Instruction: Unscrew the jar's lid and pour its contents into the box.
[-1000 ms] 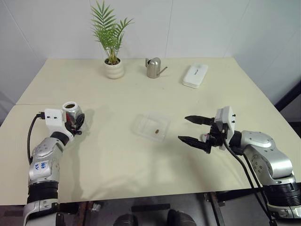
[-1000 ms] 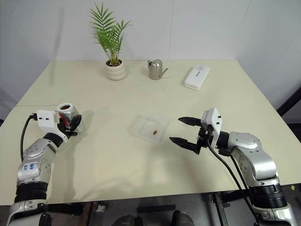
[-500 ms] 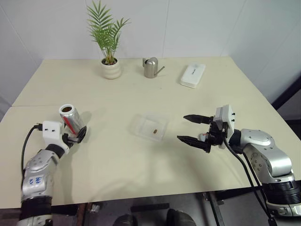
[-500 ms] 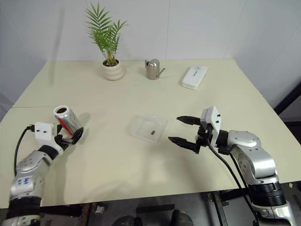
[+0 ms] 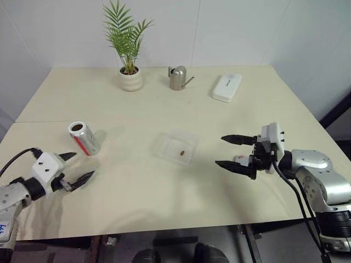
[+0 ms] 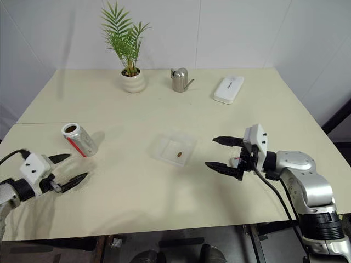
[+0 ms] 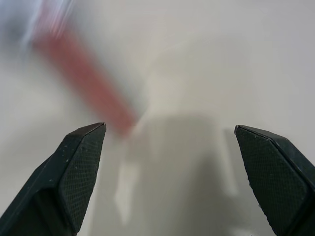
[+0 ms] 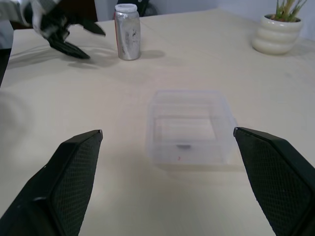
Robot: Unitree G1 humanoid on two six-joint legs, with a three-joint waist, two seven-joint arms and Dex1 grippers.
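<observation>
My left wrist camera is giving me little more than a smear: the jar (image 7: 78,73) is showing there as a blurred red streak against pale table, and its top is cut off at the picture's edge. From my head I am seeing the jar (image 5: 84,138) standing free on the table (image 5: 137,197), near my left side, its mouth open and dark inside; whether anything is remaining in it I cannot tell. I am making out no lid with any certainty; the pale top on the jar in my right wrist view could be rim or glare. My left gripper (image 5: 73,167) is hanging just short of the jar, fingers spread wide and pinching nothing. My right gripper (image 5: 235,152) is hovering beside the box (image 5: 176,147), likewise spread and empty. The box is sitting mid-table, clear-walled, with a small brown speck of the contents (image 5: 181,152) lying in it. The surface is a pale cream tabletop with a seam running across; at its far edge a potted plant (image 5: 130,46), a metal watering can (image 5: 178,78) and a white case (image 5: 227,87) are standing before plain white walls.
</observation>
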